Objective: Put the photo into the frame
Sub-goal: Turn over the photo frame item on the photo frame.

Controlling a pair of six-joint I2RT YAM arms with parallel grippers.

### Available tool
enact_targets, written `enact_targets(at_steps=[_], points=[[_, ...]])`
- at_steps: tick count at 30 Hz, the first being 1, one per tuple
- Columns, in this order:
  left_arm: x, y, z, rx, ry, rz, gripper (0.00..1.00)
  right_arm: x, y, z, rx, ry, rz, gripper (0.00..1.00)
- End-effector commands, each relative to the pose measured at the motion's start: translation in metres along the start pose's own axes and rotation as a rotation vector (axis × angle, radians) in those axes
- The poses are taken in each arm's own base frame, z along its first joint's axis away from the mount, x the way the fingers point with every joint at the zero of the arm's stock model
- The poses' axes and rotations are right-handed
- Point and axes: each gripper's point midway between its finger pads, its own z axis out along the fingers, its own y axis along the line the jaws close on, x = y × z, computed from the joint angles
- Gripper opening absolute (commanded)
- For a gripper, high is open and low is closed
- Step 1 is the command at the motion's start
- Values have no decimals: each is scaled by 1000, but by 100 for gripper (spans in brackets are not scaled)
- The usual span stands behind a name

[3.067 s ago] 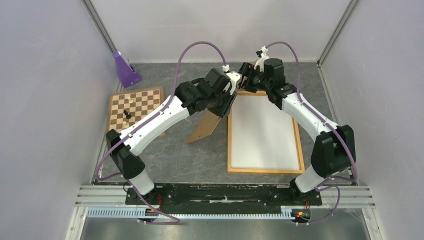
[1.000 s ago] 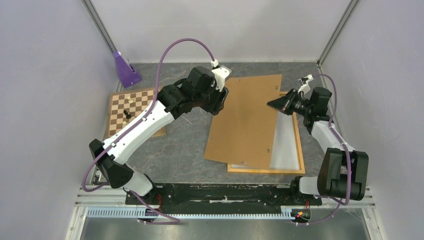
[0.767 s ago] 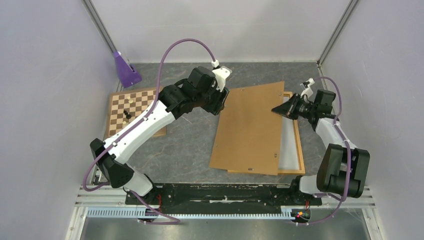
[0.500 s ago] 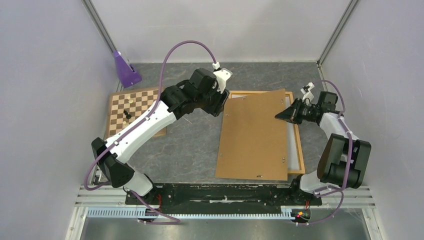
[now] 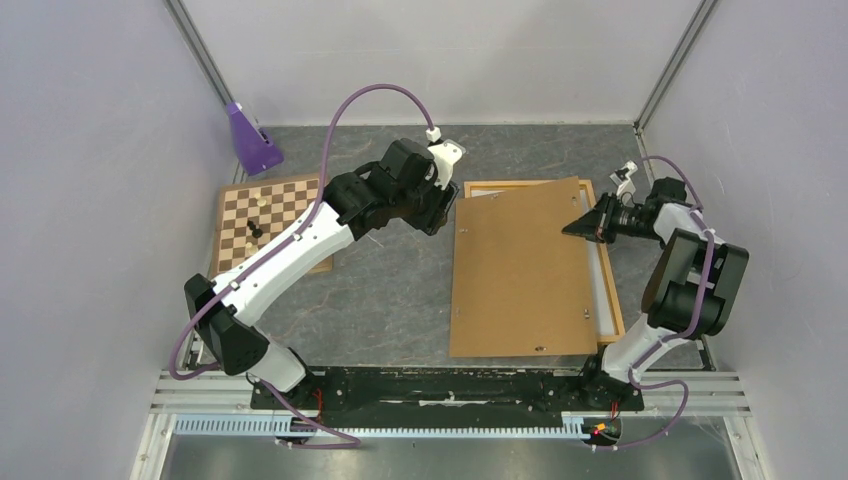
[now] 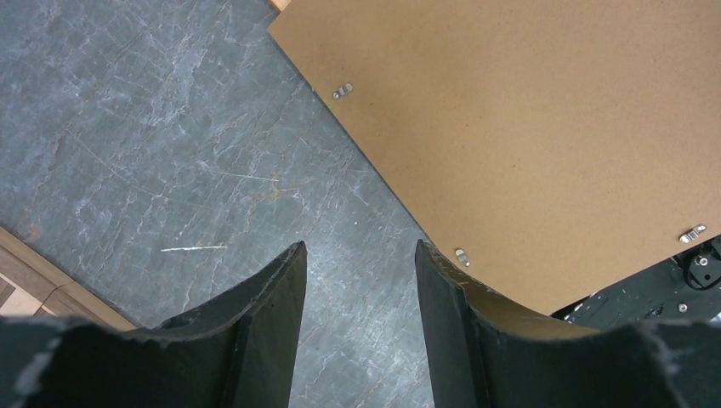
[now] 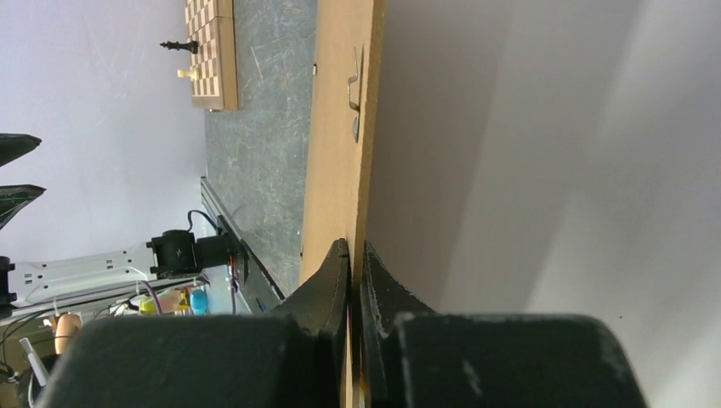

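Note:
The light orange frame [image 5: 490, 185] lies flat on the right half of the table. A brown backing board [image 5: 520, 270] with small clips covers most of it, sitting slightly low and to the left. My right gripper [image 5: 577, 229] is shut on the board's right edge; the right wrist view shows the thin edge [image 7: 336, 127] pinched between the jaws [image 7: 355, 246]. A white strip [image 5: 603, 285] shows inside the frame beside the board. The photo's printed face is hidden. My left gripper [image 5: 440, 212] hangs open and empty over bare table, just left of the board [image 6: 544, 119].
A brown-and-white chessboard [image 5: 270, 215] with three small pieces [image 5: 255, 228] lies at the left. A purple wedge [image 5: 250, 140] stands in the back left corner. Pale walls close in on the left, back and right. The arm bases sit on a black rail [image 5: 430, 385].
My right gripper has swung the backing board clockwise and rightwards, from skewed across the frame to nearly square over it. The right arm has drawn back to the right. The left arm barely moved.

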Motion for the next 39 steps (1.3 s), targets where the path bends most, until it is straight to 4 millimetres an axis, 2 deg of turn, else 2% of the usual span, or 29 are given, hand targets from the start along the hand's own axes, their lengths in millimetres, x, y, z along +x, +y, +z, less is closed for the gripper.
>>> enact_targets(at_steps=[1,9,14,22,29,39], points=[[-10,1,3,10,-34,60,57,-28,-11,-8,3,-56,-180,0],[-7,1,8,11,-18,63,56,-25,-2,-7,-128,-71,-101,0],[-6,2,11,4,-10,63,56,-20,6,-8,-145,-85,-98,0],[-6,4,13,-9,-6,63,56,-23,23,-7,-175,-113,-115,0],[-6,7,12,-17,-7,91,56,-42,41,-16,-191,-148,-128,0],[-4,10,11,-30,-2,97,56,-70,44,-29,-205,-180,-107,0]])
